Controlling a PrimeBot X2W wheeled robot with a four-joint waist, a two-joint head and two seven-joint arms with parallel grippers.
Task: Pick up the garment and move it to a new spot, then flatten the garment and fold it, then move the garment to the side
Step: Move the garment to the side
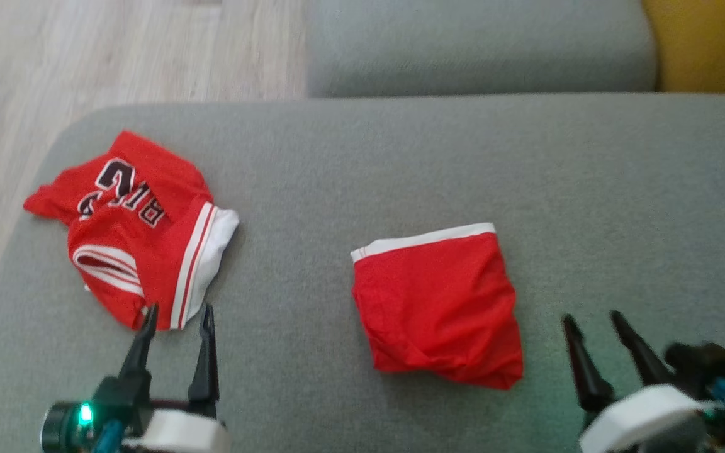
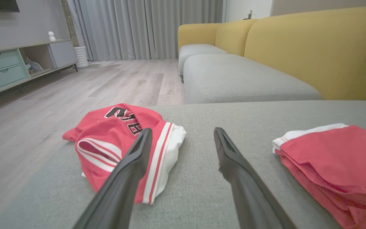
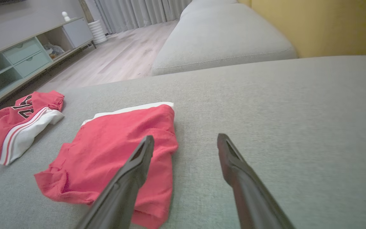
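Note:
A crumpled red jersey garment (image 1: pixel 129 226) with black lettering and white trim lies at the left end of the grey cushion (image 1: pixel 413 151). A second red garment (image 1: pixel 438 302), folded with a white band along its far edge, rests near the middle. My left gripper (image 1: pixel 179 311) is open, its fingertips just short of the jersey's near hem. In the left wrist view the jersey (image 2: pixel 106 127) sits behind the left finger of that gripper (image 2: pixel 182 132). My right gripper (image 1: pixel 592 316) is open, to the right of the folded garment (image 3: pixel 116 143) and holding nothing.
The cushion's rounded left edge drops to a wooden floor (image 1: pixel 54 56). A second grey seat (image 1: pixel 482 44) lies beyond, with a yellow backrest (image 1: pixel 708 44) at the far right. A low cabinet (image 2: pixel 5 66) stands across the room. Bare cushion stretches to the right of the folded garment.

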